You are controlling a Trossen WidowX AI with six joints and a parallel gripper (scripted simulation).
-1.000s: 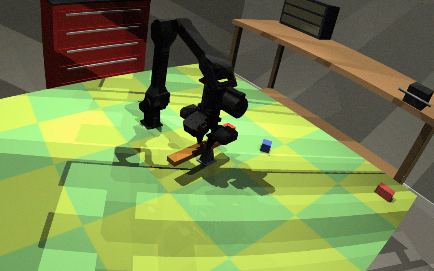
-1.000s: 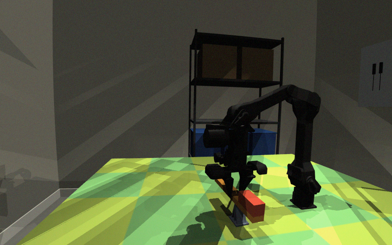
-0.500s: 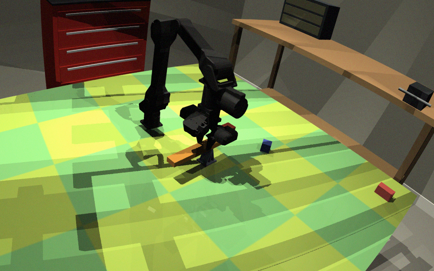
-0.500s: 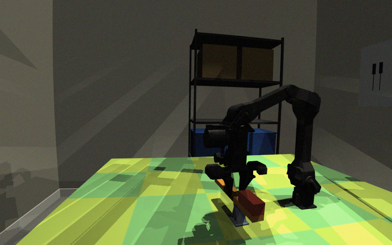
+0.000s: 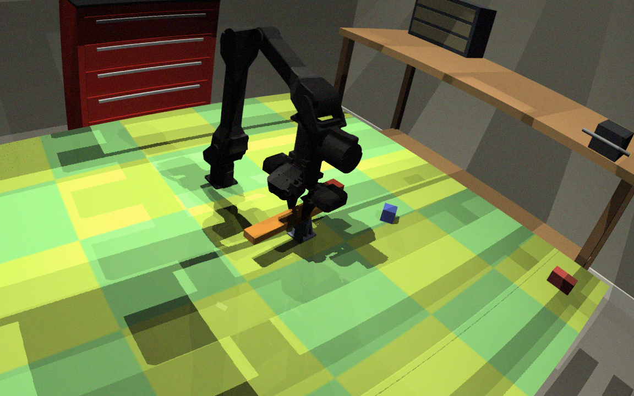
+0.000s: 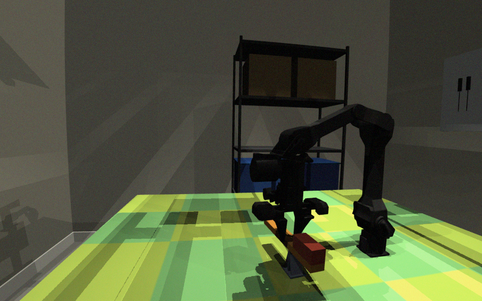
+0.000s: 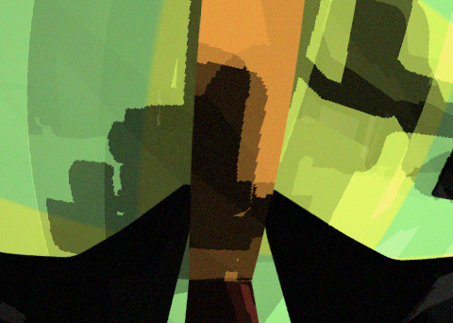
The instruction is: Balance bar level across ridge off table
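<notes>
The orange bar lies across the top of the small grey ridge, looks about level, and both its ends are clear of the table. Whether the bar presses on the ridge or hangs just above it, I cannot tell. A red block sits on one end of the bar. My gripper is shut on the bar from above, close to the ridge, between the red block and the long bare end.
A small blue block stands on the table to the right of the ridge. Another red block lies near the table's right corner. A red drawer cabinet, a wooden bench and a shelf rack stand beyond the table.
</notes>
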